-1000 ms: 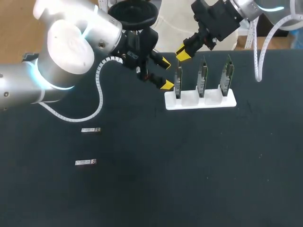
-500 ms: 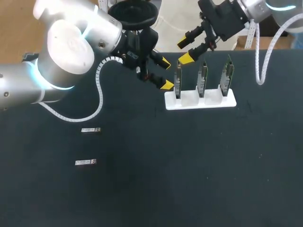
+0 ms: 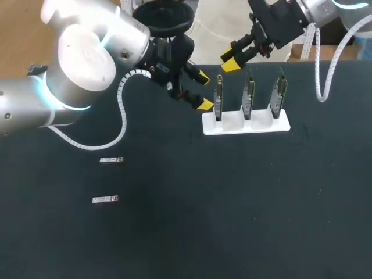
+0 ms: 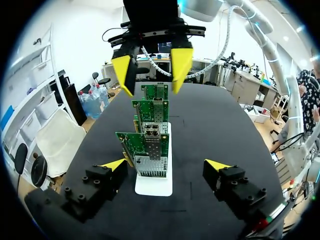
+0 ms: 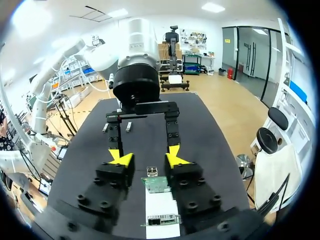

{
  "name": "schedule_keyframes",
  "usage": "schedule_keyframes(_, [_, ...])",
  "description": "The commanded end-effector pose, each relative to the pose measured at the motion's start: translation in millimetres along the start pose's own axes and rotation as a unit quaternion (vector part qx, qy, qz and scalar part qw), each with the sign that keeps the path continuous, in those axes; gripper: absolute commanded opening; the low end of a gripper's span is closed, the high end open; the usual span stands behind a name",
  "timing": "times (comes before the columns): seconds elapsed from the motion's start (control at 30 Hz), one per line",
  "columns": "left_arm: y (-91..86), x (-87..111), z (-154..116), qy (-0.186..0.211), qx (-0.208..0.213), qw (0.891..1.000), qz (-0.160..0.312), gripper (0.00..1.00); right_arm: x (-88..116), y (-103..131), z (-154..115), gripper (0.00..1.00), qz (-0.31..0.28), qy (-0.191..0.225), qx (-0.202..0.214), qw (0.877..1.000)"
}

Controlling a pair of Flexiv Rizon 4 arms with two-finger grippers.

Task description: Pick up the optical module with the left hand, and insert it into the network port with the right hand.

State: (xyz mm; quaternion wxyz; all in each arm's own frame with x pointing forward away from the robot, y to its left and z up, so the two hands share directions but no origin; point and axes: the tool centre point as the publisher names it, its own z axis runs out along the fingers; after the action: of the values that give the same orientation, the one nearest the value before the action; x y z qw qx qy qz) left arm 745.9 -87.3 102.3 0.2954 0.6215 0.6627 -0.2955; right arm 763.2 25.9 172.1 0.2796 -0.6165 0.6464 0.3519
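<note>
Black table (image 3: 232, 203): left fingers (image 3: 204, 104) wide open, empty; right fingers (image 3: 231, 65) open, empty

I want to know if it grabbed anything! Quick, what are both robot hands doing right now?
Left gripper: open, holding nothing.
Right gripper: open, holding nothing.

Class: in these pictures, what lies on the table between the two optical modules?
Nothing. The head view shows only bare black table between the farther optical module and the nearer optical module.
</note>
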Motion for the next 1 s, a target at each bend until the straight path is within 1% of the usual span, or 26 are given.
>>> schedule_keyframes(0.03, [1.3,-1.3,0.2,0.003,0.001,1.0,-0.001,1.0,0.1,-3.4,4.9,0.0,0.0,0.001,-0.003,1.0])
schedule_keyframes(1.0, [1.3,-1.3,0.2,0.003,0.001,1.0,-0.001,1.0,11.7,-10.2,24.1,0.0,0.018,0.008,-0.019,1.0])
